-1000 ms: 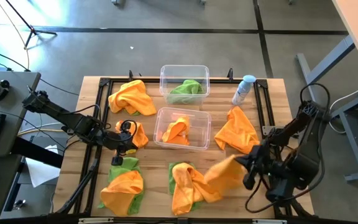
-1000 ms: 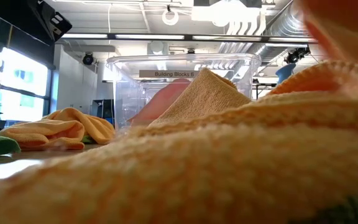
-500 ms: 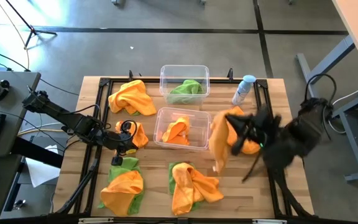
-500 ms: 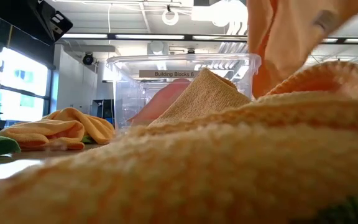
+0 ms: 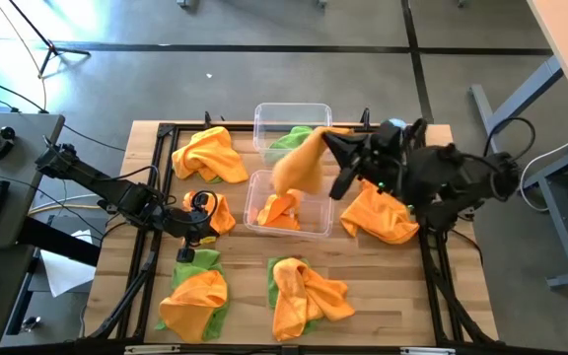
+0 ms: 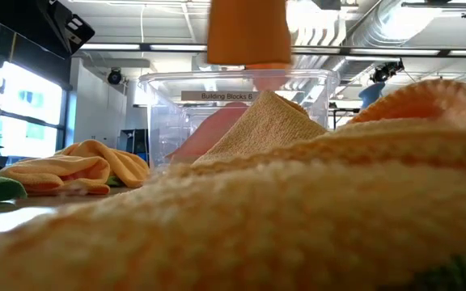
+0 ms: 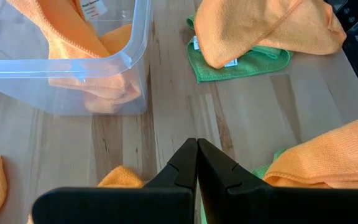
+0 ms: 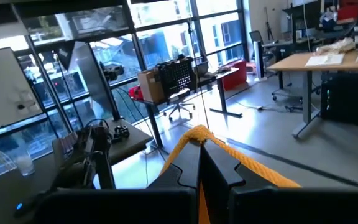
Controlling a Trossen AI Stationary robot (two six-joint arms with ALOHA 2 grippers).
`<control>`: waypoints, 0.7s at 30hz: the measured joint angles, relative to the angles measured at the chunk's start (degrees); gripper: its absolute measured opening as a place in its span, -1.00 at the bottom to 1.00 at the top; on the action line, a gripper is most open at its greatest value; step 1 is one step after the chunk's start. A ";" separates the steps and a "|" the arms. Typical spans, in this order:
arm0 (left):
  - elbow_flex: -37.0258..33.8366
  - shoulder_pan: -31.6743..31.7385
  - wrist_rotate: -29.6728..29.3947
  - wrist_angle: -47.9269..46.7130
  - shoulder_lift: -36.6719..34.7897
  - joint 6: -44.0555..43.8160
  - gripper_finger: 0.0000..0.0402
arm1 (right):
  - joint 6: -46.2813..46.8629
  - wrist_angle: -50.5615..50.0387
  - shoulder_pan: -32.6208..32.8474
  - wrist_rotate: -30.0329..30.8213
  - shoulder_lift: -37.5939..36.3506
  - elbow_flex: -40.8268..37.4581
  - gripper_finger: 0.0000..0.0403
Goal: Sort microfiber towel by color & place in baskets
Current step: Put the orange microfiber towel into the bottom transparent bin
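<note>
My right gripper (image 5: 327, 137) reaches in from the table's right, high over the two baskets, shut on an orange microfiber towel (image 5: 299, 170). In the low view that towel (image 6: 247, 32) hangs above the near basket (image 6: 241, 105). The near basket (image 5: 316, 229) holds an orange towel (image 5: 280, 209); the far basket (image 5: 264, 116) holds a green one (image 5: 294, 143). My left gripper (image 7: 196, 155) is shut and empty, hovering at the table's left beside a small orange towel (image 5: 217, 212). Other orange and green towels lie loose on the table. My right gripper pinches a raised fold of the orange towel (image 8: 196, 133) between its two fingertips. The fingers lie about level and point toward the table's left. The towel hangs below them, slack and clear of the table, over the near basket's far edge.
Orange towels lie at far left (image 5: 208, 153) and at right (image 5: 378, 215). Two orange-on-green piles sit near the front edge (image 5: 304, 291), (image 5: 193, 298). A spray bottle (image 5: 392, 126) stands at the far right, mostly behind my right arm. A black frame (image 5: 156, 177) borders the table.
My right gripper has risen from the table's near right and swung toward the far left, tipping from pointing down to level. The orange towel it holds has been lifted clear of the front pile and carried over the baskets. It stayed shut.
</note>
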 joint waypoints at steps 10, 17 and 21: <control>0.00 0.00 0.00 -0.02 0.00 -0.03 -1.00 | -2.90 9.05 0.32 -0.08 4.15 -0.02 -1.00; 0.00 0.00 0.00 -0.02 -0.02 -0.03 -1.00 | -0.98 6.52 -0.35 4.26 6.73 -0.02 -1.00; 0.00 -0.01 0.00 -0.04 -0.01 -0.07 -1.00 | 6.81 -0.74 -1.65 5.36 8.72 -0.02 -1.00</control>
